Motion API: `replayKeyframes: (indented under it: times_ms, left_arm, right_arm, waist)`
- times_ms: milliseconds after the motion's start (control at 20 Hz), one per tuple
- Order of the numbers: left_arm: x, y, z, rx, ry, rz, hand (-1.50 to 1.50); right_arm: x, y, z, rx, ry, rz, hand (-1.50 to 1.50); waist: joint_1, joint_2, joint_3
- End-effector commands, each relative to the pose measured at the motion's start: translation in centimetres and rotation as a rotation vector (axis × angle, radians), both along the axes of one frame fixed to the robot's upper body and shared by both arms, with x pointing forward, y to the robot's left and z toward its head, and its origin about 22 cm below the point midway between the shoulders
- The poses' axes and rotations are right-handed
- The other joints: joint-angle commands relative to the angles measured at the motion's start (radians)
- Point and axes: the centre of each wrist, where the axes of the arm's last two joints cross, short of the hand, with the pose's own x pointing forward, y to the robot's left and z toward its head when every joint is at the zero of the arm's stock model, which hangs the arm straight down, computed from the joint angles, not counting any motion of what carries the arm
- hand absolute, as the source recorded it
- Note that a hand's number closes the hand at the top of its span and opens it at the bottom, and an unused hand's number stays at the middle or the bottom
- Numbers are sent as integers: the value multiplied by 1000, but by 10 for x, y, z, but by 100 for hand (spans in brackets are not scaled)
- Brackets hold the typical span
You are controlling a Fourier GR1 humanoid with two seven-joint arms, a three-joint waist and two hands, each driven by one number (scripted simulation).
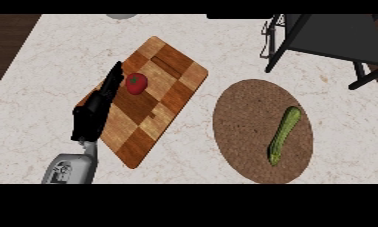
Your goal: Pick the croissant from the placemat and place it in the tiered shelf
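Lighting is even and moderately bright across the pale marble surface (59,71), with no glare or hot spots. Shadows are faint: a soft dark edge shows under the checkered cutting board (159,96) along its lower right side, and little under the round brown placemat (251,121). The dark shelf frame (325,36) at upper right reads nearly black, with detail lost. Straight edges show no visible bending near the borders.
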Motion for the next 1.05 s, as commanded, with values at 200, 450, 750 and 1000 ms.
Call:
replayKeyframes:
  times_ms: [200, 450, 750, 1000]
  left_arm:
    - [10, 10, 2, 1, -5, 7, 0]
    - [-6, 7, -4, -4, 9, 48, 0]
    - [-5, 10, -3, 9, 9, 46, 0]
    - [-12, 11, -3, -11, 10, 54, 0]
  right_arm:
    - [-68, -56, 46, 155, -75, -109, -150]
    - [-122, -77, 38, 223, 131, -113, -150]
    - [-206, -111, 30, 162, 203, -115, -150]
    - [-273, -123, 21, 188, 235, -78, -150]
  waist:
    - [-19, -1, 0]
    - [-55, -16, 0]
    - [-55, -10, 1]
    - [-44, -9, 1]
